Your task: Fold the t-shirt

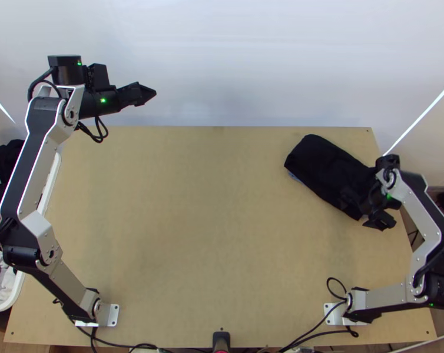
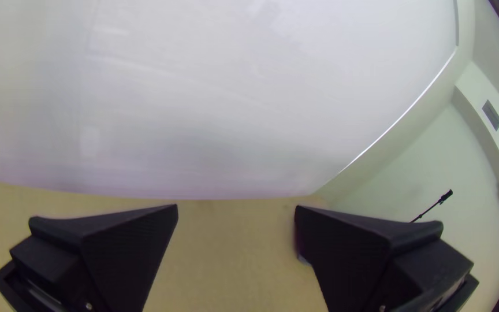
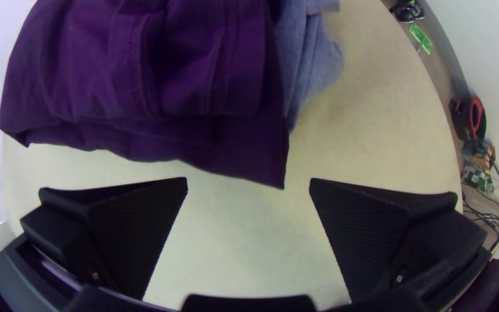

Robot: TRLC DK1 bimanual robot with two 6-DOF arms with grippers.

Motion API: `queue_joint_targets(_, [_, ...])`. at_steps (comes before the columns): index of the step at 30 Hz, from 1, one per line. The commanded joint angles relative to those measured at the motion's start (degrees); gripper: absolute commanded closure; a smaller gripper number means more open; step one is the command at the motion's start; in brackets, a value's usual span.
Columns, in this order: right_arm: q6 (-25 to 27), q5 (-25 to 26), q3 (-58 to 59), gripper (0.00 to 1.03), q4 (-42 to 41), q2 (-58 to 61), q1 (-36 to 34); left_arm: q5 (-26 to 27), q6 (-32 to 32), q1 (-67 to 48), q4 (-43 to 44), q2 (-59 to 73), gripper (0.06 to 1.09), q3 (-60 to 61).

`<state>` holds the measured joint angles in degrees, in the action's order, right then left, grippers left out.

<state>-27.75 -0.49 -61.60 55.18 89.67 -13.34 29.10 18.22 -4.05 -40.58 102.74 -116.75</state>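
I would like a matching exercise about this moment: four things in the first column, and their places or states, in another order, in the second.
Things
1. left tool
2. right tool
3. dark cloth
4. white bin

Places or states
A. at the left side of the table, with cloths inside
B. in layers, a blue-grey cloth showing at its edge
C. open, seen past the table's far edge in the top view
D. open, near the table's right edge

Right pairs: 1-C, 2-D, 3-B, 4-A
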Motion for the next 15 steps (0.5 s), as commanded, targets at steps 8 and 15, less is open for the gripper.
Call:
queue_joint_targets(8, [4.02, 0.93, 8.87, 0.04, -22.13, 2.53, -2.3, 0.08, -0.02, -0.6, 0.59, 0.36, 0.1, -0.23])
queue_joint_targets(15, [4.28, 1.55, 9.05, 0.04, -26.44, 2.44, -2.3, 0.08, 0.59, -0.87, 1.2, 1.06, 0.1, -0.59])
